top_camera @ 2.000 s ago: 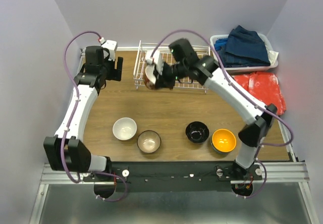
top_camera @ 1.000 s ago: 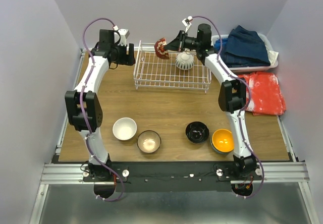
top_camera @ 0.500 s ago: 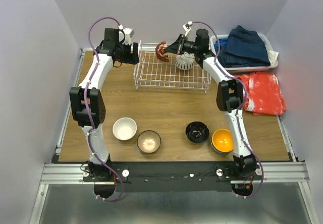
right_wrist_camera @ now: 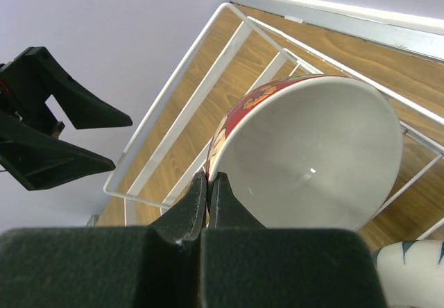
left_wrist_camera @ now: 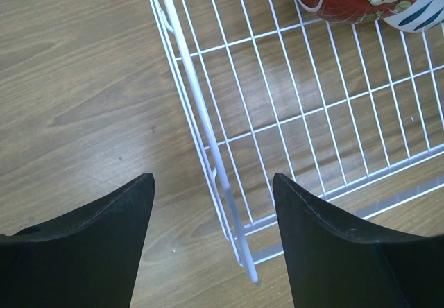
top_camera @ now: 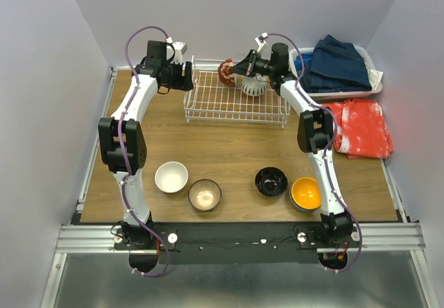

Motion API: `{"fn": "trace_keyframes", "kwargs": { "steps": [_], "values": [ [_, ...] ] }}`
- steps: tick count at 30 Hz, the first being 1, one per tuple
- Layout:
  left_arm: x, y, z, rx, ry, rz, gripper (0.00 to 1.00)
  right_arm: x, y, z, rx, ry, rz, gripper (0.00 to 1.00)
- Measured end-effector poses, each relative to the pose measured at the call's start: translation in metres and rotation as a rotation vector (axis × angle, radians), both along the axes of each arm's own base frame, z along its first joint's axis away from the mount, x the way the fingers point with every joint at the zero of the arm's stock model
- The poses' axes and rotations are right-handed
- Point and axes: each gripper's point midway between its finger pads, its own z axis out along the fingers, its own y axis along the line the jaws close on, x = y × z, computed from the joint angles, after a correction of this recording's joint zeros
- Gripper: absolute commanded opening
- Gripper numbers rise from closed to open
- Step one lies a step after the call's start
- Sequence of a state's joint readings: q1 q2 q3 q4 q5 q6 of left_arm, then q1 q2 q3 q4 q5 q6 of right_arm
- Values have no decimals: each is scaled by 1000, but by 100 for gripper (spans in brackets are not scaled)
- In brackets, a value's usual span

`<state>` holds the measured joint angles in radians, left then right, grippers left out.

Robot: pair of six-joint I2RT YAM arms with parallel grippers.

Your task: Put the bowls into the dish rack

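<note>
1. The step in hand is putting the red bowl [right_wrist_camera: 312, 169] into the dish rack [top_camera: 208, 100].
2. The right pincer [right_wrist_camera: 208, 183] is squeezed tight on the rim of the red bowl. One finger is inside the bowl and one is outside.
3. The red bowl is tipped up on its side over the far part of the rack, near the back edge. I cannot tell if it touches the wires yet.
4. A striped bowl [top_camera: 254, 86] sits upside down in the rack, just beside the red one.
5. The left pincer [left_wrist_camera: 211, 180] is wide open and holds nothing. It hangs over the left edge of the rack and touches nothing.
6. I think the next move is to lower the red bowl until it rests on the wires, then let go. It should go down gently so it does not bump the striped bowl or roll away.
7. Four bowls wait on the counter [top_camera: 229, 148], near the arms: a white bowl [top_camera: 171, 177], a brown bowl [top_camera: 205, 194], a black bowl [top_camera: 270, 181] and an orange bowl [top_camera: 306, 193]. So the job looks less than half done.
</note>
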<state>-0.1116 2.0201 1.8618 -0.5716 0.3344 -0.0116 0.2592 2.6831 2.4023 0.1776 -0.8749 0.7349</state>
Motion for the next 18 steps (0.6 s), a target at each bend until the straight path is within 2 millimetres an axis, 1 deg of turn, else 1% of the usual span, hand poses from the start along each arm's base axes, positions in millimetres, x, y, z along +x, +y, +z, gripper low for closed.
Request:
{"fn": "trace_keyframes", "kwargs": {
  "steps": [12,13,18],
  "values": [
    [1,-1,-10,1,17,-2,77,1,-5,-4,-14,-9,-6,1],
    [2,-1,-10,1,19,-2,78,0,-5,-4,-17,-10,-6,2],
    [3,-2,-15,-3,27,-1,77,-2,-9,-3,-31,-10,-9,3]
  ]
}}
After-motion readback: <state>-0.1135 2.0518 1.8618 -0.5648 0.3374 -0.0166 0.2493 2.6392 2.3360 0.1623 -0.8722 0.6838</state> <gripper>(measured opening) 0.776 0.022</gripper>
